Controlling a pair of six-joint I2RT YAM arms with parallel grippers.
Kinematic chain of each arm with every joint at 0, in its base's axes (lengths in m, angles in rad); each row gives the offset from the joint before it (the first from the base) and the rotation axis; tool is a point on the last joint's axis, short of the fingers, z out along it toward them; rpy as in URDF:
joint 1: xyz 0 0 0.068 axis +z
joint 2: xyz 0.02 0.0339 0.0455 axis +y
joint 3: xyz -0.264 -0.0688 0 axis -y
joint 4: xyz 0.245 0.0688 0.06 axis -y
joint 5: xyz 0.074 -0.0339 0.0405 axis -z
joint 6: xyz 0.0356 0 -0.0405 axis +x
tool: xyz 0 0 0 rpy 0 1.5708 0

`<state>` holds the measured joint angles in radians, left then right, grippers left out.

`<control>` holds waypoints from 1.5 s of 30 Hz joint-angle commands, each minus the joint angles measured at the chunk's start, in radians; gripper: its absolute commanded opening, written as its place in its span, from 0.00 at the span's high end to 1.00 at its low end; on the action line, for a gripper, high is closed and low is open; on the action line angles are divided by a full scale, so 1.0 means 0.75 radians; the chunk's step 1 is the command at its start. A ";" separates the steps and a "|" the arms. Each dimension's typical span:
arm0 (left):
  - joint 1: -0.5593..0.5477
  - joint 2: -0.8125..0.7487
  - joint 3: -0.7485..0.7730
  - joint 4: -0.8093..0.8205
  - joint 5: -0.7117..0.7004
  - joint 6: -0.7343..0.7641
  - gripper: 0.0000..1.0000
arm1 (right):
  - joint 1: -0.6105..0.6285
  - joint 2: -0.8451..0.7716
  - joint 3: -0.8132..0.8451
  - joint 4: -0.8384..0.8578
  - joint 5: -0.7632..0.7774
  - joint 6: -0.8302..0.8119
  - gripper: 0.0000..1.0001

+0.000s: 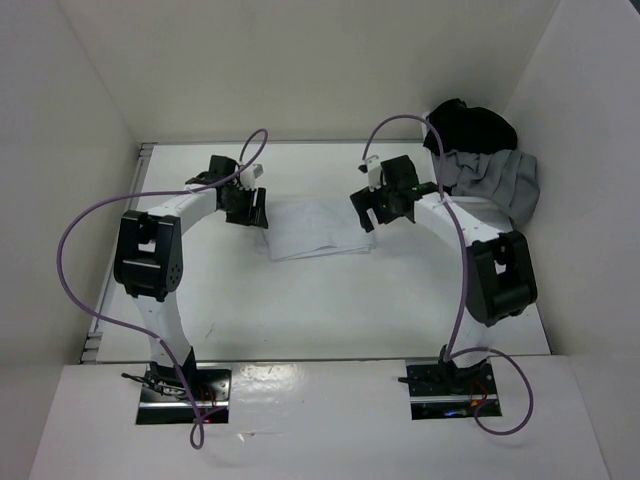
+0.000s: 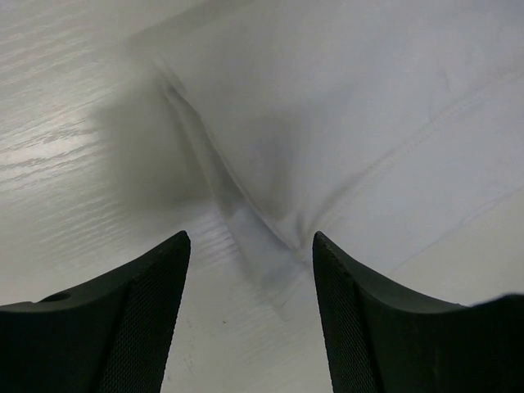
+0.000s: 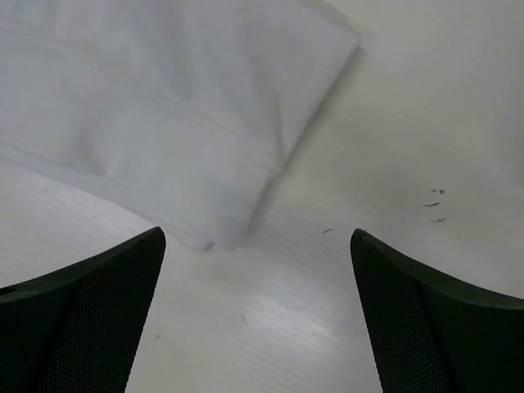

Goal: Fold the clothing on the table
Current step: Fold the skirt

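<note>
Left gripper [image 2: 250, 237] and right gripper [image 3: 258, 233] hang at opposite ends of the clothing [image 1: 318, 230], one on each side.

On the near side of the clothing, the table [image 1: 300, 310] shows bare and white between the left arm's base [image 1: 183, 385] and the right arm's base [image 1: 450, 385]. A purple cable [image 1: 72, 262] loops out wide of the left arm. Nothing lies between the clothing and either pair of fingers. Beyond the clothing and off to its right, in the far corner, a grey garment [image 1: 497, 180] is heaped with a black garment [image 1: 470, 125] behind it — well apart from the clothing, just past the right arm.

The clothing lies flat as a folded white oblong, a touch askew, its long axis running left to right from one gripper to the other.

Over its left end the left gripper's fingers stand moderately parted with nothing between them; a raised crease of cloth runs toward the gap. Over its right-hand corner the right gripper is spread wide and empty — the corner lies just ahead of one finger, with a few dark specks [image 3: 434, 205] on the table beside it.
</note>
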<state>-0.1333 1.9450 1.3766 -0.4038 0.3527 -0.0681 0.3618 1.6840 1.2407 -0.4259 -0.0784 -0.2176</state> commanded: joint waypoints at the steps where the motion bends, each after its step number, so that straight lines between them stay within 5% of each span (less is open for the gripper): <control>1: 0.008 -0.008 0.050 0.039 -0.108 -0.067 0.31 | -0.059 0.096 0.080 0.063 -0.094 0.063 0.02; 27: -0.021 0.184 0.179 -0.028 -0.335 -0.091 0.40 | -0.059 0.397 0.148 0.103 -0.174 0.204 0.09; 34: -0.021 0.143 0.167 -0.040 -0.348 -0.079 0.42 | -0.024 0.456 0.188 0.089 -0.049 0.294 0.34; 40: -0.021 0.143 0.153 -0.040 -0.348 -0.079 0.42 | 0.017 0.497 0.188 0.051 -0.022 0.307 0.71; 41: -0.021 0.143 0.153 -0.053 -0.348 -0.067 0.42 | 0.017 0.497 0.188 0.050 -0.022 0.307 0.84; 45: -0.021 0.129 0.140 -0.053 -0.348 -0.067 0.42 | 0.017 0.498 0.188 0.038 0.045 0.307 1.00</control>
<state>-0.1463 2.0743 1.4960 -0.4149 0.0994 -0.1112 0.3660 2.0171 1.3735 -0.3756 -0.0986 0.0025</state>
